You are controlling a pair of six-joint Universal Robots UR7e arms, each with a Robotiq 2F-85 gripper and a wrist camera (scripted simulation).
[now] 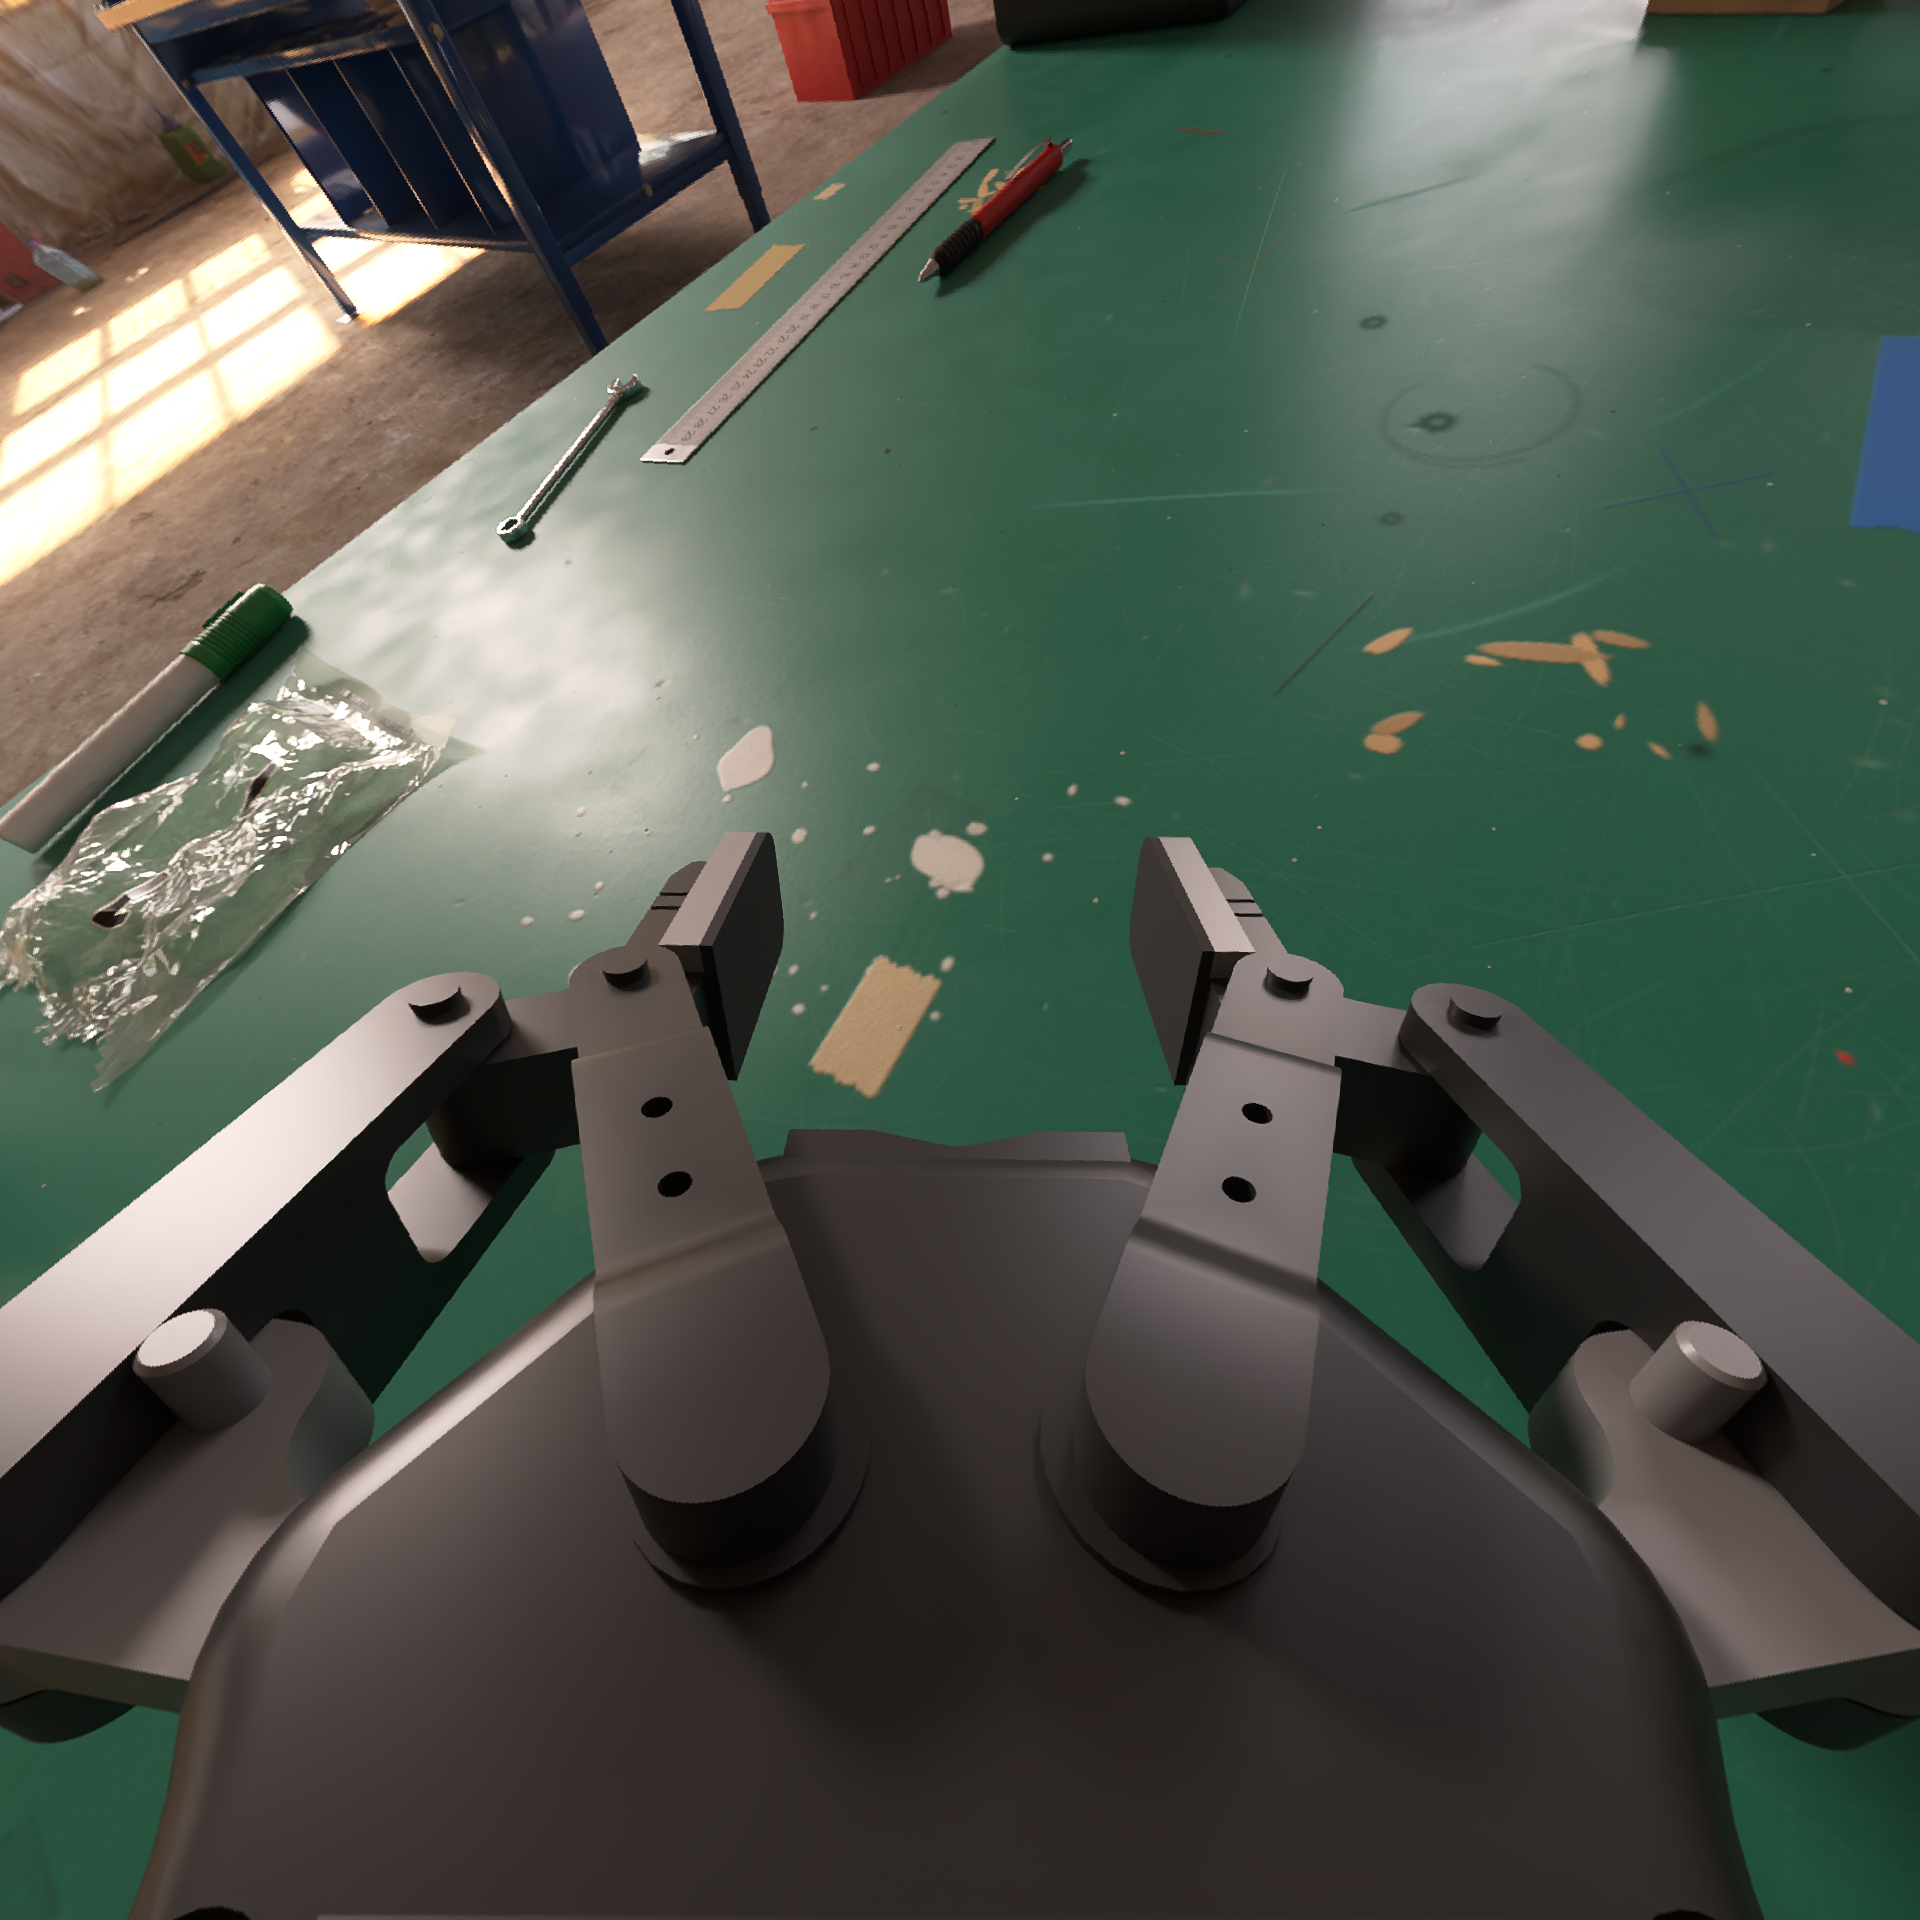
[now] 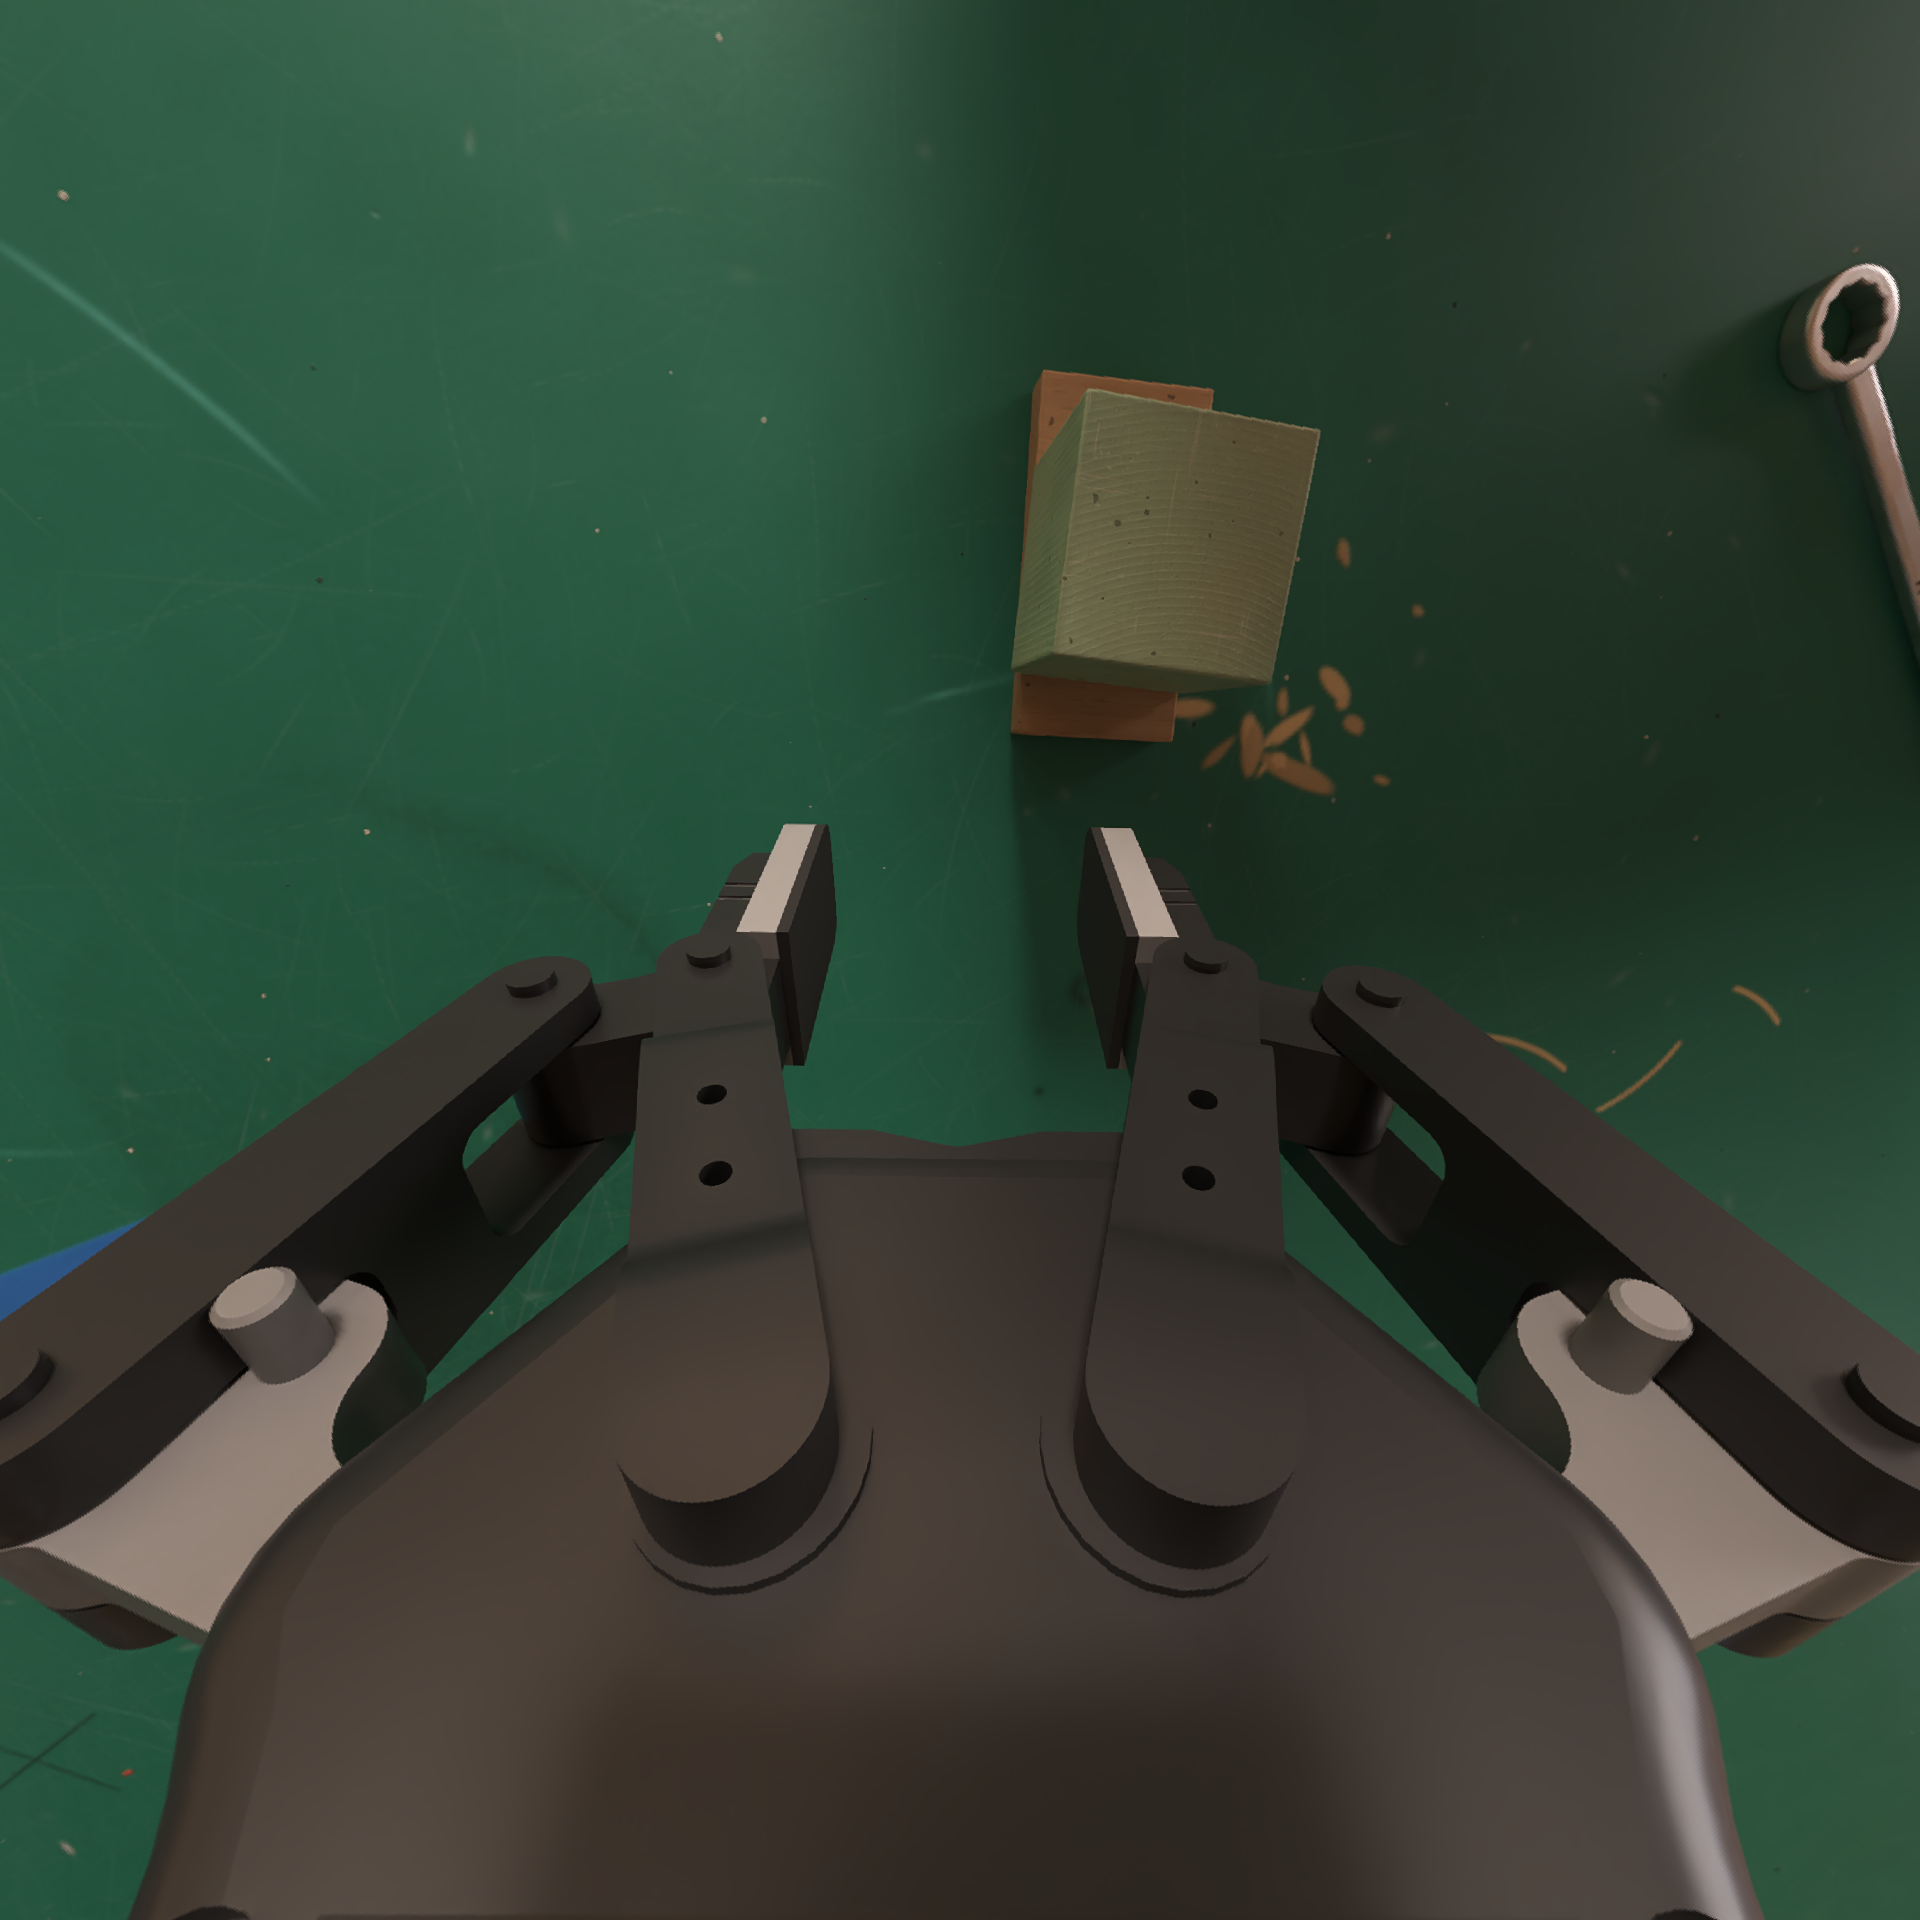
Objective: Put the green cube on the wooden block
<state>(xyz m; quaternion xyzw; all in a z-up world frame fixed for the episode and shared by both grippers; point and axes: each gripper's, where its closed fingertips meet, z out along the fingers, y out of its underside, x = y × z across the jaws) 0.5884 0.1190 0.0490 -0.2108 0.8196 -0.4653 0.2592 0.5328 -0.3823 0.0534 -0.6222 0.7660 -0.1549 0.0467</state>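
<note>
In the right wrist view the pale green cube (image 2: 1169, 540) rests on top of the brown wooden block (image 2: 1091, 709), which shows only at its near and far ends. My right gripper (image 2: 956, 914) is open and empty, high above the table, with the cube ahead of it and slightly to the right, apart from the fingers. My left gripper (image 1: 956, 935) is open and empty over bare green table. The cube and block do not show in the left wrist view.
The left wrist view shows a wrench (image 1: 569, 462), steel ruler (image 1: 821, 301), red pen (image 1: 992, 213), marker (image 1: 156, 707) and plastic bag (image 1: 208, 842) near the table's left edge, and a blue patch (image 1: 1891, 436). A wrench (image 2: 1860, 416) lies right of the cube.
</note>
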